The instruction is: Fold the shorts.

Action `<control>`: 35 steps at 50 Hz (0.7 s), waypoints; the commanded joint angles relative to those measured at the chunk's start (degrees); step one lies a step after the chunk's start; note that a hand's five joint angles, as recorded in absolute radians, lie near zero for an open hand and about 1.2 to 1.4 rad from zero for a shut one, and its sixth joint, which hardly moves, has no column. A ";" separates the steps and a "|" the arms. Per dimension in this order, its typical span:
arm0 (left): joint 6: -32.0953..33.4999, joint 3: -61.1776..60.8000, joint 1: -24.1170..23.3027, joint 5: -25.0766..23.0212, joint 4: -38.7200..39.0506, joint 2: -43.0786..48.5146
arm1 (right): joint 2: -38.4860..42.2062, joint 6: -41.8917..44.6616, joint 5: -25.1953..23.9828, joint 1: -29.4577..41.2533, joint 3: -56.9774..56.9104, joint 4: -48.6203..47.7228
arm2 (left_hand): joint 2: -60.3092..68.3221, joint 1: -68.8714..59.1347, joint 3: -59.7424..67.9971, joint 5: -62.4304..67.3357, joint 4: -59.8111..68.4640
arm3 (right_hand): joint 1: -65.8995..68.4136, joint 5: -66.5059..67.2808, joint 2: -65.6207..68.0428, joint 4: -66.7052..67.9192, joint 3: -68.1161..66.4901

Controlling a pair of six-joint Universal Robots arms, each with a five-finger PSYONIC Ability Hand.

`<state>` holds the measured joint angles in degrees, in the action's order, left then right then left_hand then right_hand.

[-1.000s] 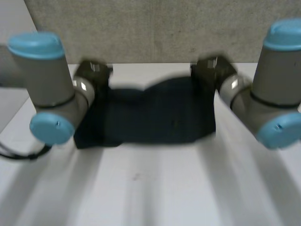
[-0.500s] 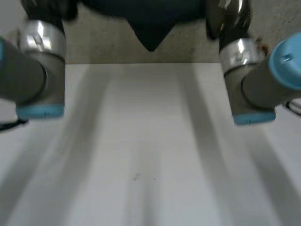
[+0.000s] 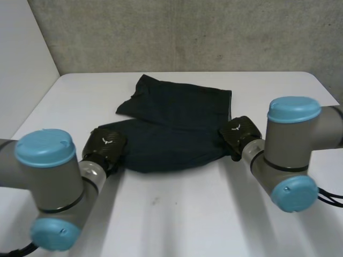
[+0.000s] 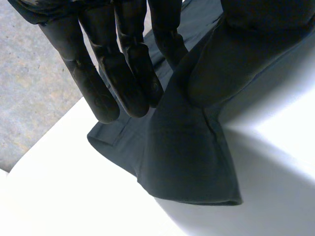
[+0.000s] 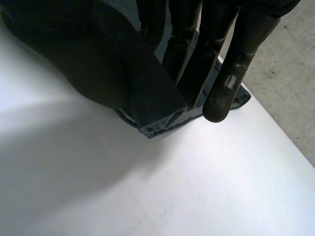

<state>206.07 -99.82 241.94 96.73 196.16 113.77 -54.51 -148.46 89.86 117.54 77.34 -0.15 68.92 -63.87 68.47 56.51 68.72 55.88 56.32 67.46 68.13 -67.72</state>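
On the white table: dark shorts, near corners pinched between straight fingers and thumb by left hand and right hand; risk, likely: uneven release drags cloth askew.

- My right robot hand reaches down toward the white worktop, its fingers straight and close together.
- A fold of the dark shorts lies against the inner side of those fingers.
- The cloth bulges on the thumb side; my thumb is in plain view, pressing the fold to the fingers.
- A hemmed corner of the shorts rests on the worktop just below my fingertips.
- Beyond the worktop's edge there is a rough grey surface.
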 commanded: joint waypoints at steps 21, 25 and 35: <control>13.04 -12.16 -3.67 -0.05 -34.79 -15.59 | -15.36 18.29 -3.63 0.14 18.10 34.25 | 11.08 -16.13 11.53 13.49 11.28 | 24.12 13.68 12.54 11.87 -12.28; 18.31 -9.35 -3.32 -0.14 -34.27 -15.77 | -16.42 18.20 -8.73 -0.12 17.50 35.92 | 11.08 -16.13 11.53 13.49 11.28 | 24.12 13.68 12.54 11.87 -12.28; 26.49 13.57 -3.58 0.21 -15.64 -1.37 | -10.98 6.17 -9.19 -3.37 2.74 32.94 | 11.08 -16.13 11.53 13.49 11.28 | 24.12 13.68 12.54 11.87 -12.28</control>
<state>229.20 -101.73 238.63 96.57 167.52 101.38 -70.39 -133.57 78.63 116.14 89.48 35.63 68.92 -63.87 68.47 57.86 68.72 55.88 56.33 67.47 68.13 -67.72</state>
